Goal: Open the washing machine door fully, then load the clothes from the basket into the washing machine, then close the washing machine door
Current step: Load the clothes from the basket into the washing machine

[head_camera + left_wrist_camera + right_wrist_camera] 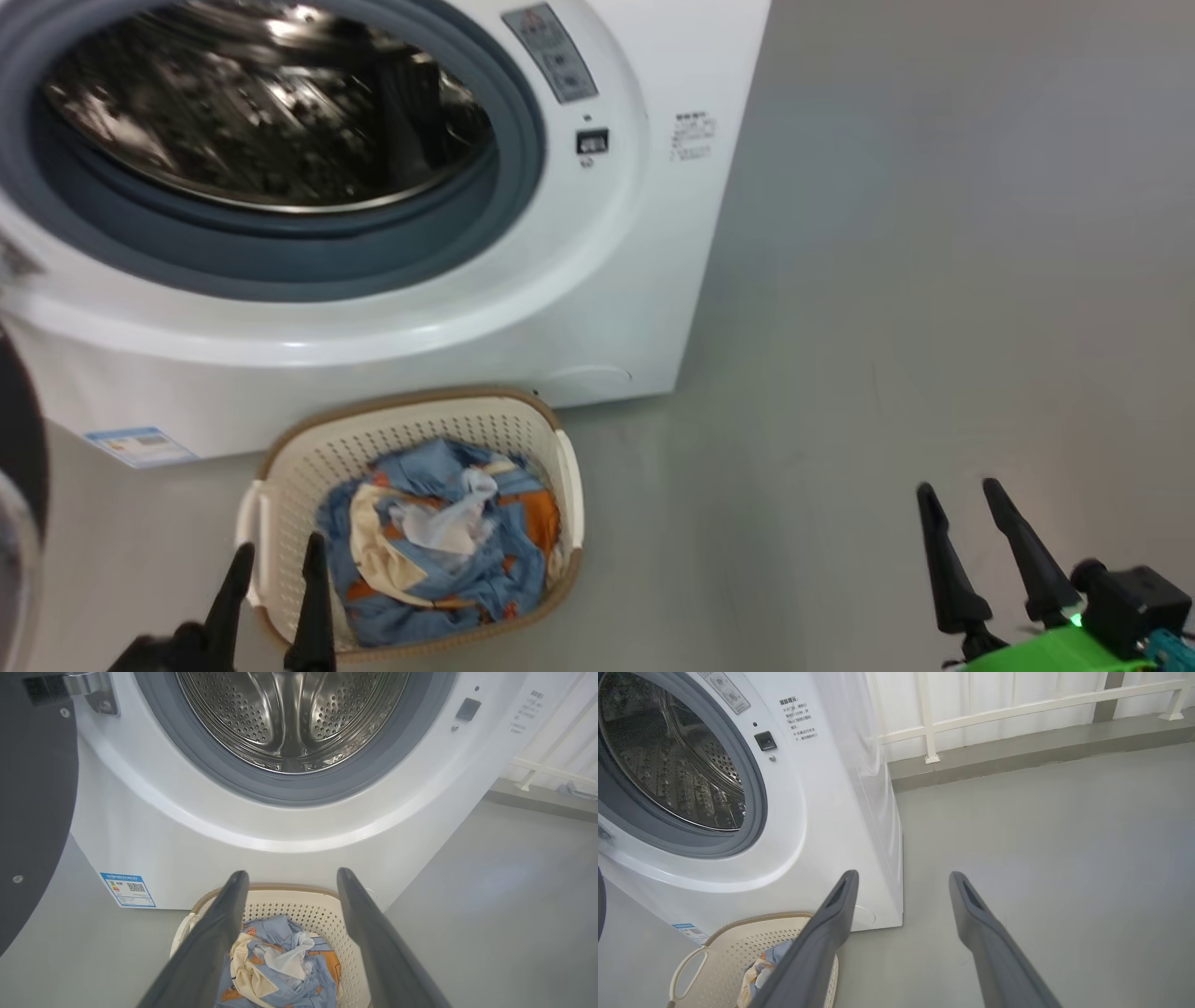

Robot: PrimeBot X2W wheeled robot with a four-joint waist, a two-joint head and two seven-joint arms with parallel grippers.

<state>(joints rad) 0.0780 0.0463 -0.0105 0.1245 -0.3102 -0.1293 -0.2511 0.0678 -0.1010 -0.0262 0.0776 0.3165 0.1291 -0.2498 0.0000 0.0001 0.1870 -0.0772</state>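
Note:
The white washing machine (523,308) stands with its door (32,802) swung open to the left, black rim showing at the view's edge. Its grey gasket (280,266) rings the empty steel drum (292,714). On the floor in front sits the cream basket (308,462) holding blue, orange and cream clothes (439,541). My left gripper (278,558) is open at the basket's near left rim, with nothing between its fingers. In the left wrist view the gripper (290,877) points over the clothes (280,970). Off to the right my right gripper (959,490) hangs open above bare floor.
Grey floor (934,280) stretches to the right of the machine. A white railing (1017,709) with a low grey kerb runs behind it. A blue label sticker (127,889) sits on the machine's lower left front.

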